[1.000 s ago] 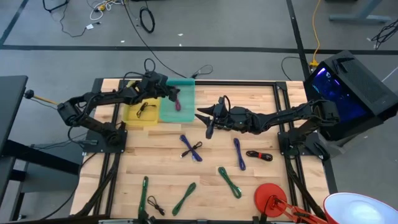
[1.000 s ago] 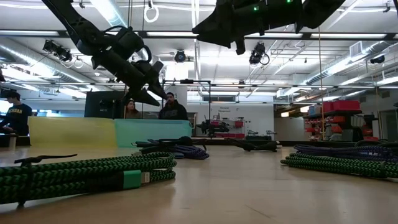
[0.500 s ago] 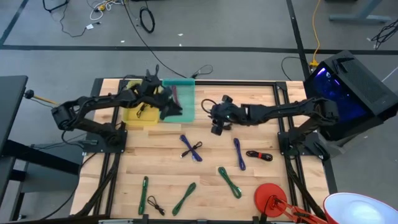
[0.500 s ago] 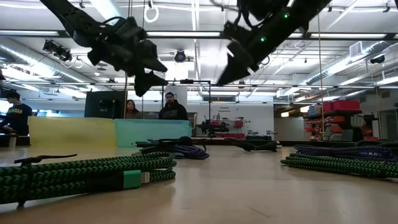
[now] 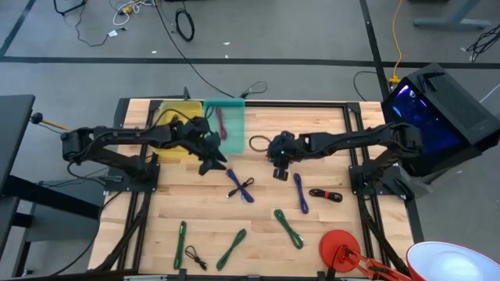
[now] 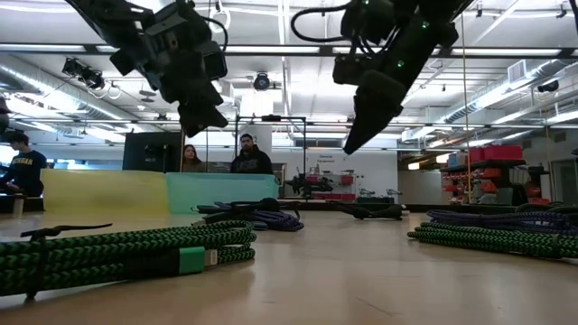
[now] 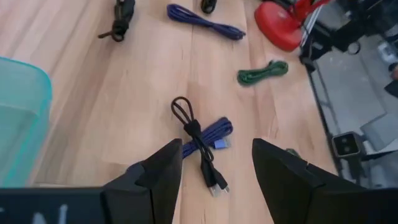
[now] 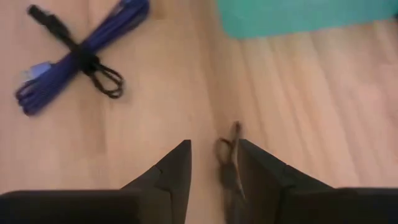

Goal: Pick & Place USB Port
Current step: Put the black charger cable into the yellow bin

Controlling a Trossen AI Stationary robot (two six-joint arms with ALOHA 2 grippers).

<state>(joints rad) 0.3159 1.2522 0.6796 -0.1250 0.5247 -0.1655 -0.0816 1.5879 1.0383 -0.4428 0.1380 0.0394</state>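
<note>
While both hover, the left claw [image 7: 214,163] gapes empty.

This is looking like a robotics lab inside a big industrial hall. A butcher-block table [image 5: 234,211] is sitting in a black metal frame [image 5: 355,168] on a grey floor [image 5: 312,31], with cords [image 5: 183,23] trailing across the floor beyond the table. High above the table, an open ceiling is showing ducts [image 6: 54,72] and strip lights [image 6: 158,11], and red shelving [image 6: 492,167] is standing far behind. People [image 6: 250,155] are standing behind the table, and another person [image 6: 23,162] is sitting off to one side.
</note>
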